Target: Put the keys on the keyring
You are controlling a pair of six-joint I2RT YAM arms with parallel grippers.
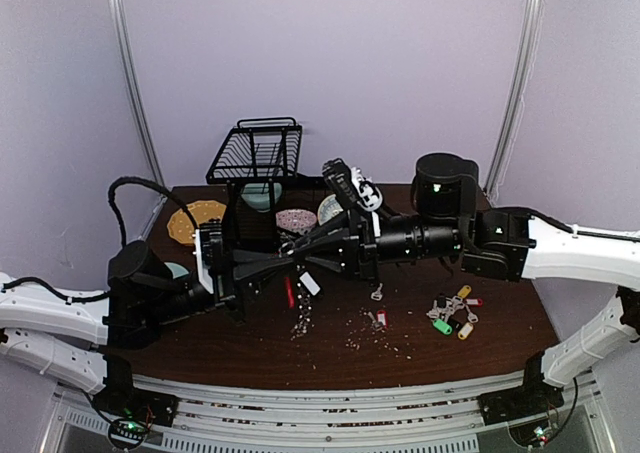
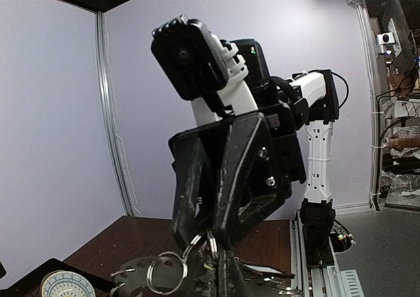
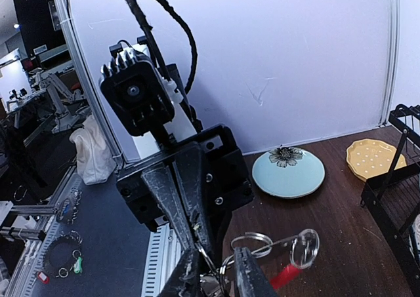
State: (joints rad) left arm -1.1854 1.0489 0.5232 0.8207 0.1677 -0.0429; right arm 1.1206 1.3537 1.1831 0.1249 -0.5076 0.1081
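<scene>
Left jaws clenched on keyring (image 1: 290,293), hoop dangling below. Right jaws met them tip-to-tip, slightly parted among split rings (image 3: 305,244); grip unclear. Keys (image 1: 455,315) lay on worktop (image 1: 500,348), well apart from jaws. Risk: tips colliding, hoop twisting loose and dropping.

Red-arc keyring (image 1: 290,292); teal plate (image 3: 296,179), black flower; yellow plate (image 3: 373,158).

no legible text, labels, numbers or signs anywhere

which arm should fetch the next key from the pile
Right. The keys lie on its side of the table, and the left gripper is shut on the keyring.
</scene>
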